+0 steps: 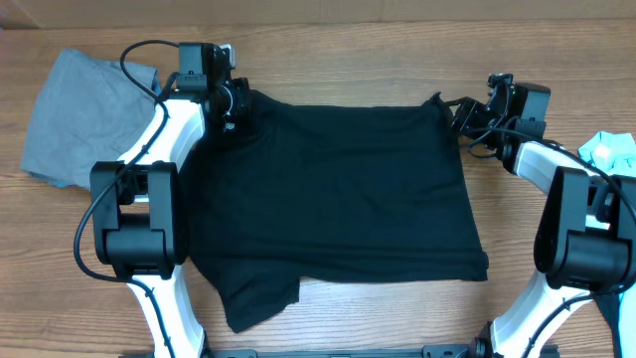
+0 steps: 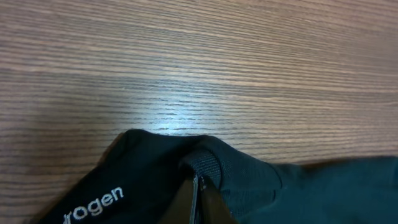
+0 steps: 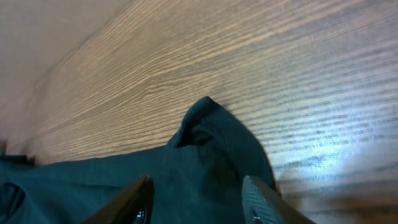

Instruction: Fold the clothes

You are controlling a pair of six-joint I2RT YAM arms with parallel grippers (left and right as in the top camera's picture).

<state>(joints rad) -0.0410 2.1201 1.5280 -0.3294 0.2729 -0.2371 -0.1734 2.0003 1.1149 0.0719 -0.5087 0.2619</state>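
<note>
Overhead, left hand [image 1: 233, 111] is pinched tight on the shirt [image 1: 338, 189] at its far-left corner. Right hand [image 1: 460, 117] stands half open, fingers straddling the far-right corner without gripping. The black shirt lies spread flat mid-counter [image 1: 328, 40], grey garment [image 1: 79, 119] off left, blue garment [image 1: 608, 149] at the right edge.

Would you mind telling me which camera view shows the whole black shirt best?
The overhead view: the black shirt lies spread on the table, nearly its whole outline visible. The left wrist view shows only a corner with white lettering; the right wrist view shows only one rumpled corner.
</note>
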